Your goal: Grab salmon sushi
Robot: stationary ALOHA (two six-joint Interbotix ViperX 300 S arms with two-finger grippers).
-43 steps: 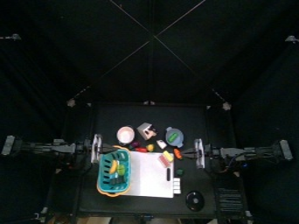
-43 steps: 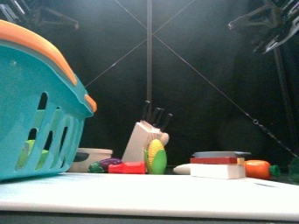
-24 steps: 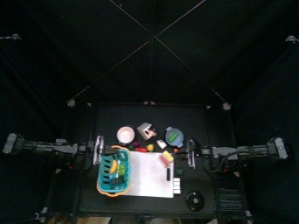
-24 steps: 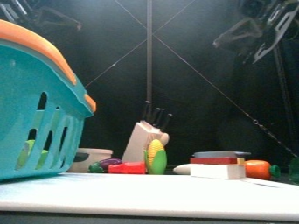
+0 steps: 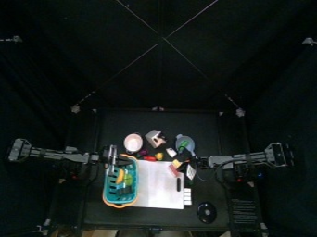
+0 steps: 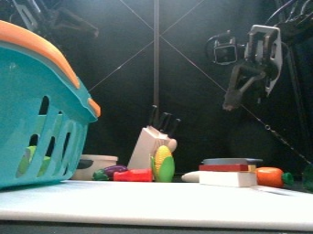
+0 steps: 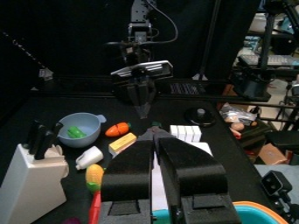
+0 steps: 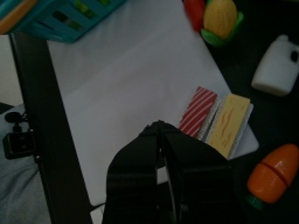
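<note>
The salmon sushi [image 8: 201, 112] is a small red striped piece lying on the white board [image 8: 128, 79], beside a small yellow piece [image 8: 232, 121]. In the front view it [image 6: 229, 167] shows low at the right. My right gripper [image 8: 158, 129] looks shut and empty. It hangs above the board with its tips just beside the sushi, not touching it. In the front view it [image 6: 239, 87] is high above the table. My left gripper [image 7: 158, 142] looks shut and empty. It is over the teal basket's [image 5: 120, 182] end of the table [image 5: 115, 164].
A round teal dish [image 7: 77, 125], an orange toy [image 7: 119, 130], a white bottle [image 7: 87, 157] and a corn cob [image 7: 96, 178] lie along the board's edge. A knife block [image 6: 152, 146] stands at the back. The teal basket [image 6: 37, 110] fills the front left.
My right gripper has moved in from the right toward the board and now shows in the front view. My left gripper has shifted a little toward the middle.
</note>
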